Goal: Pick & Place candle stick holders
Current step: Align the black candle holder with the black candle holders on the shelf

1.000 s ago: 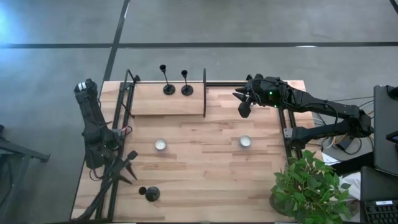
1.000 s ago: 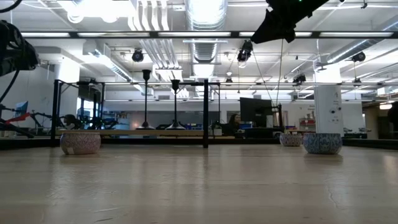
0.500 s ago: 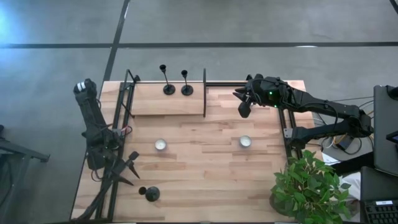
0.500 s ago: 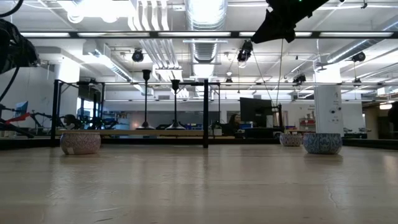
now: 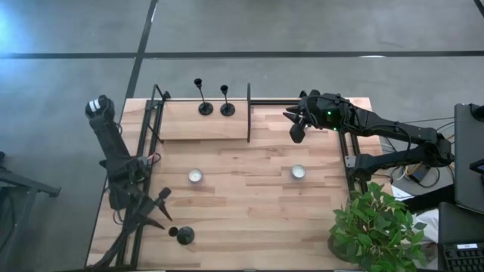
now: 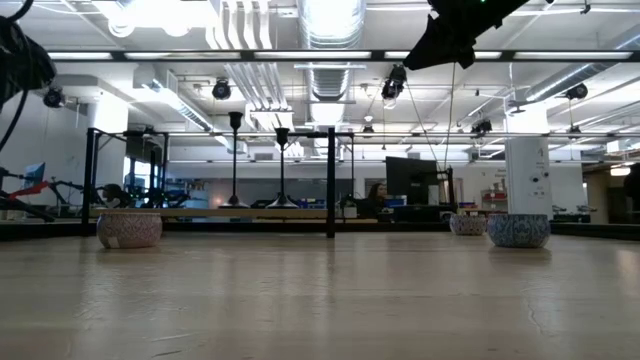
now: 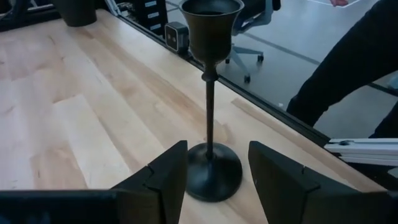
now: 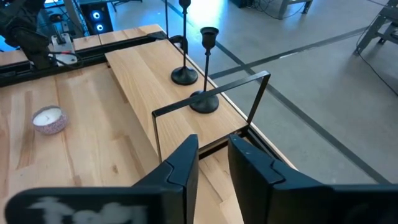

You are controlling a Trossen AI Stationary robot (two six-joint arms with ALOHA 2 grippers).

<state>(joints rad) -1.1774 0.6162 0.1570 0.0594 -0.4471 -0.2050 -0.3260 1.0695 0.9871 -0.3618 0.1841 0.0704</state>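
— Where is the candle stick holder (image 7: 210,93) standing?
— Upright near the table's (image 5: 249,219) front edge; my left gripper (image 7: 211,180) is moving toward it, partly open, not touching.
— The right gripper (image 8: 212,163)?
— Hovering narrowly parted, empty, beside the raised shelf (image 5: 204,125) carrying two other holders (image 5: 214,99).

The wooden table (image 5: 249,211) is carrying a raised shelf (image 5: 204,125) at far left, two tealights (image 5: 196,176) (image 5: 298,172) mid-table, and one candle stick holder (image 5: 182,235) near left; two more (image 5: 203,98) (image 5: 226,100) are standing on the shelf.
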